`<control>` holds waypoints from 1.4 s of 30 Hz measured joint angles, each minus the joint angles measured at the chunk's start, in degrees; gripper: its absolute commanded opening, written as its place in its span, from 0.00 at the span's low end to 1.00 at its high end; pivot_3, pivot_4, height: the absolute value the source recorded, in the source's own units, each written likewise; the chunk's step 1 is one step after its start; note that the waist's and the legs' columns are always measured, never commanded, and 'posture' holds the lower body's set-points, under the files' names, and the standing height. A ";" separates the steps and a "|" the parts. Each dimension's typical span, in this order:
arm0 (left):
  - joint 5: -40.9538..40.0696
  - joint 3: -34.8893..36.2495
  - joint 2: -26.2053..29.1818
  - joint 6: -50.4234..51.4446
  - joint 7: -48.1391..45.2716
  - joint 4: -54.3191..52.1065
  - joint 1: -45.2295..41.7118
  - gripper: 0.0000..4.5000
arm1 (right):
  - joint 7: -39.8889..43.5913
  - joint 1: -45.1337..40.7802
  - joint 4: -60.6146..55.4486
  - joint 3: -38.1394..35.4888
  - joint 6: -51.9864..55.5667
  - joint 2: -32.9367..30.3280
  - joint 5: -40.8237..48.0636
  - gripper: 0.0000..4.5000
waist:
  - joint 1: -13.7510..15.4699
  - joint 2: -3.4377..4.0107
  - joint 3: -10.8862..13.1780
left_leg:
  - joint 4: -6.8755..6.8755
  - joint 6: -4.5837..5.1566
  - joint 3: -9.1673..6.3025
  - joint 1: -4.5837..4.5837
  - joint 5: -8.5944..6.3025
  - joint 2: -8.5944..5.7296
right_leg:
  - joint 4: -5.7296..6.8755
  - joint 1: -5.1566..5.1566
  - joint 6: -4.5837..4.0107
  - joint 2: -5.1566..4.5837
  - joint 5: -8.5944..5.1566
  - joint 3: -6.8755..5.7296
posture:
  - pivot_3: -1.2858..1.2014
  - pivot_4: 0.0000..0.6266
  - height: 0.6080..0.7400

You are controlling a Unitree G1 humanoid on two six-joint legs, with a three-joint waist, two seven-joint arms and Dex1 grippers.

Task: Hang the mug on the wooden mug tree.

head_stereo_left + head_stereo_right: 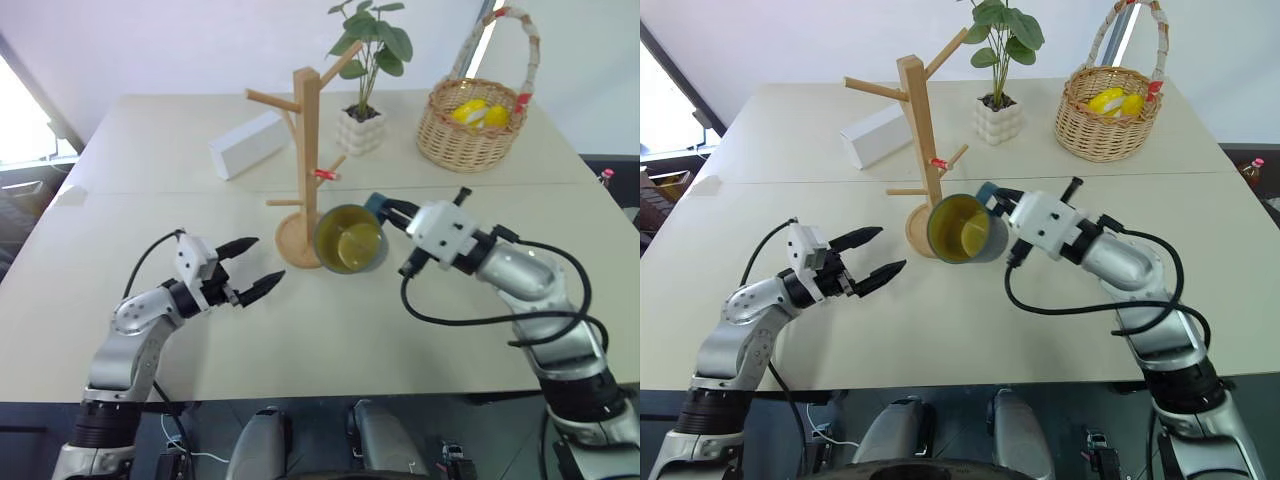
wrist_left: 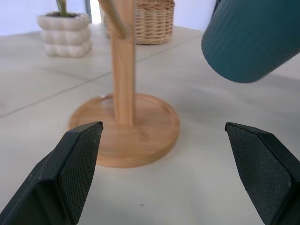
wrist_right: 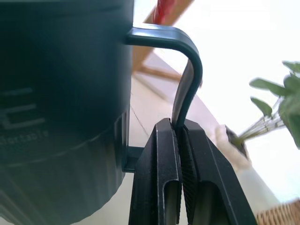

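Right gripper [image 3: 180,140] pinching mug [image 1: 350,240] handle, yellow inside

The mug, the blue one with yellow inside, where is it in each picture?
Left eye view: the mug is mid-picture, held up by its handle in the right gripper, beside the wooden mug tree.
Right eye view: mid-picture, right of the tree's base.
Left wrist view: its ribbed blue side, upper right corner.
Right wrist view: dark body on the left, handle pinched.
Shared landmark: the wooden mug tree.
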 measured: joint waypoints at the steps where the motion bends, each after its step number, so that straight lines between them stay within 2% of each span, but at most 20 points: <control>1: -0.28 0.50 0.44 0.06 -0.10 0.01 -0.25 1.00 | -0.13 -1.56 0.07 0.81 0.69 0.48 -0.60 0.01 | -0.02 0.00 0.00 | -0.01 0.00 0.00 0.00 0.00 0.01 | 0.01 -0.02 0.00 0.01 0.00 0.00 | 0.52 0.24 1.00; 13: -1.39 3.61 1.81 0.44 0.28 -0.68 1.15 1.00 | 0.37 -8.58 0.41 4.34 7.63 2.59 -3.98 0.01 | -0.02 -0.02 0.01 | -0.05 -0.01 0.00 -0.02 0.00 0.00 | -0.01 -0.05 -0.01 -0.06 0.00 -0.01 | 0.52 0.24 1.00; 23: -6.03 3.80 3.11 4.99 -0.15 -4.49 1.78 1.00 | 0.50 -10.82 0.42 5.81 10.31 3.51 -5.76 0.01 | -0.07 -0.02 0.02 | -0.06 -0.01 0.01 -0.04 0.00 0.00 | -0.01 -0.07 -0.01 -0.07 0.00 -0.01 | 0.52 0.24 1.00; 32: -12.33 5.45 4.99 10.58 0.10 -9.34 -1.33 1.00 | 0.71 -14.75 2.26 7.45 13.69 5.20 -7.42 0.01 | -0.11 -0.03 0.02 | -0.06 -0.01 0.01 -0.04 0.00 -0.01 | -0.01 -0.07 -0.01 -0.07 0.00 -0.01 | 0.52 0.24 1.00; 37: -12.70 5.91 5.37 11.55 0.59 -10.03 -2.05 1.00 | 1.01 -15.98 3.54 8.22 14.38 5.98 -8.17 0.01 | -0.11 -0.02 0.02 | -0.08 -0.01 0.01 -0.04 0.00 -0.01 | -0.02 -0.09 -0.01 -0.07 0.00 -0.02 | 0.52 0.24 1.00; 40: -12.97 5.92 5.36 11.56 0.71 -10.05 -2.05 1.00 | 1.29 -15.99 3.88 8.26 15.18 6.19 -8.43 0.21 | -0.11 -0.02 0.02 | -0.08 -0.01 0.01 -0.05 0.00 -0.01 | -0.02 -0.10 -0.01 -0.07 0.00 -0.01 | 0.52 0.24 1.00; 42: -13.12 5.93 5.37 11.56 0.82 -10.06 -2.06 1.00 | 1.52 -15.99 3.88 8.26 15.34 6.45 -8.43 0.44 | -0.12 -0.02 0.02 | -0.09 -0.01 0.01 -0.05 0.00 -0.01 | -0.02 -0.10 -0.01 -0.07 0.00 -0.02 | 0.52 0.24 1.00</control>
